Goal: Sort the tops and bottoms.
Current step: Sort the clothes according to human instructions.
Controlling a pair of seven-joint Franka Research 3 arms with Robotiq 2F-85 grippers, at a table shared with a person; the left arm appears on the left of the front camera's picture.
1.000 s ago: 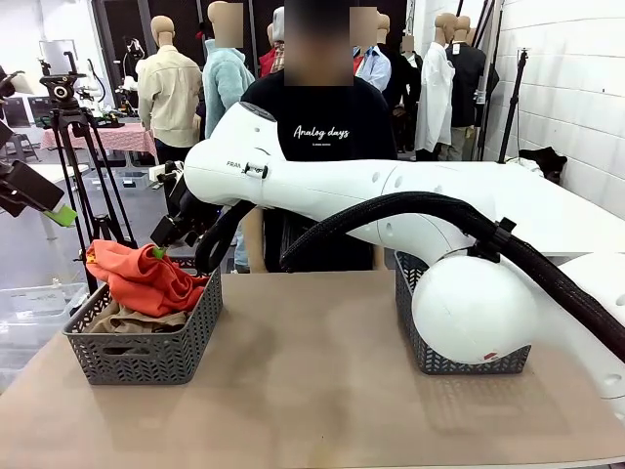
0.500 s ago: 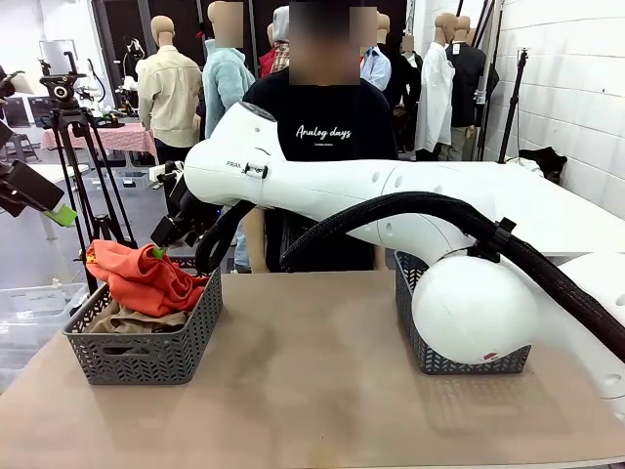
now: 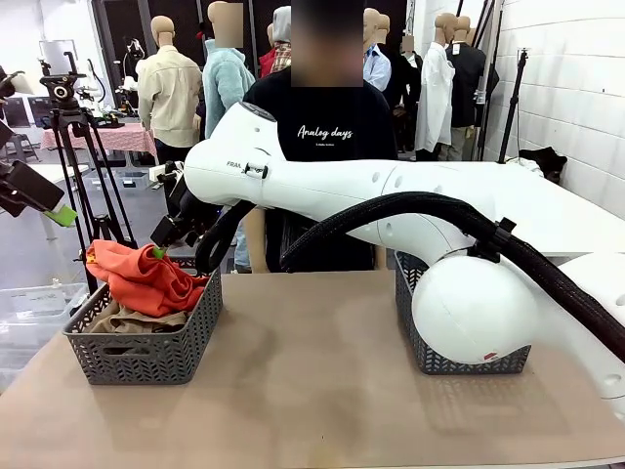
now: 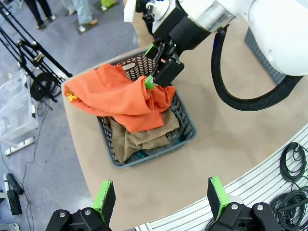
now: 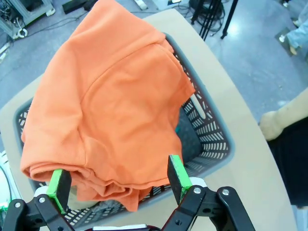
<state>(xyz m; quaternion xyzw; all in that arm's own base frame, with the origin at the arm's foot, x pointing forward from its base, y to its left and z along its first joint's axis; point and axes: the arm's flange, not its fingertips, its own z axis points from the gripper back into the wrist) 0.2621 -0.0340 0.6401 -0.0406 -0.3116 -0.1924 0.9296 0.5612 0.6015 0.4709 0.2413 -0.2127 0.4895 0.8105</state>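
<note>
An orange garment (image 3: 142,276) lies heaped on top of the left grey basket (image 3: 146,347), and the left wrist view shows the same garment (image 4: 120,96). Under it sits a khaki-tan garment (image 4: 139,137), with a scrap of teal cloth (image 4: 139,154) below that. My right gripper (image 5: 119,180) is open and hovers just over the orange cloth, its fingers (image 5: 177,172) spread to either side. From the front, the right gripper (image 3: 161,239) hangs at the basket's back rim. My left gripper (image 4: 161,197) is open and empty, high above the table's near left edge.
A second grey basket (image 3: 410,313) stands on the right, mostly hidden behind my right arm's elbow. A person in a black T-shirt (image 3: 327,122) stands at the far side. Off the table's left are a tripod (image 3: 73,127) and floor cables (image 4: 43,86).
</note>
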